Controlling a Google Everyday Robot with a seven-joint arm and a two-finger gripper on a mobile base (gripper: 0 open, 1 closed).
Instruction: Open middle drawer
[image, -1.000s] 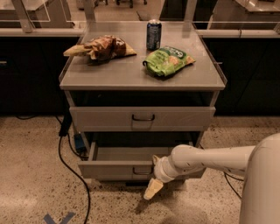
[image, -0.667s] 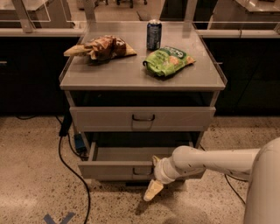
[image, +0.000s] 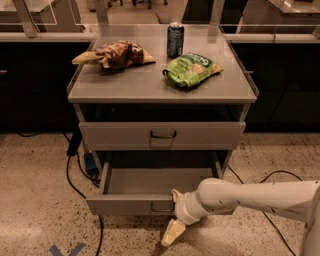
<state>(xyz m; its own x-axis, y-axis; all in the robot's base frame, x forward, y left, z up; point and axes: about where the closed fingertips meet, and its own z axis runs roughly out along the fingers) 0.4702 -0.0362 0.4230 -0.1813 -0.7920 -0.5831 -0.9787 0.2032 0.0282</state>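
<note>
The middle drawer (image: 125, 205) sits below the top drawer (image: 115, 136) in the cabinet under the counter (image: 150, 85). It stands pulled out toward the camera, with its grey tray floor exposed and its front well forward of the top drawer front. The handle (image: 161, 207) lies at the centre of that front. The end effector (image: 174, 214) is at the drawer front, just right of the handle, on the end of the arm (image: 250, 197). The arm enters low from the right edge of the view and runs nearly parallel to the front. The end effector stands wide: the upper finger (image: 176, 194) shows at the top edge of the front, and the lower finger (image: 172, 233) hangs below the bottom edge, angled down and left toward the floor. Neither finger appears clamped on the handle, and contact with the front cannot be confirmed. Governing relation: the handle lies immediately left of the end effector at about its height. The front's long axis runs left to right, and the slide axis runs from the cabinet toward the camera. Judgement: the drawer is largely open. Any further travel calls for a pull straight along the slide axis, not along the arm's line, because a sideways load could rack the drawer on its runners.
</note>
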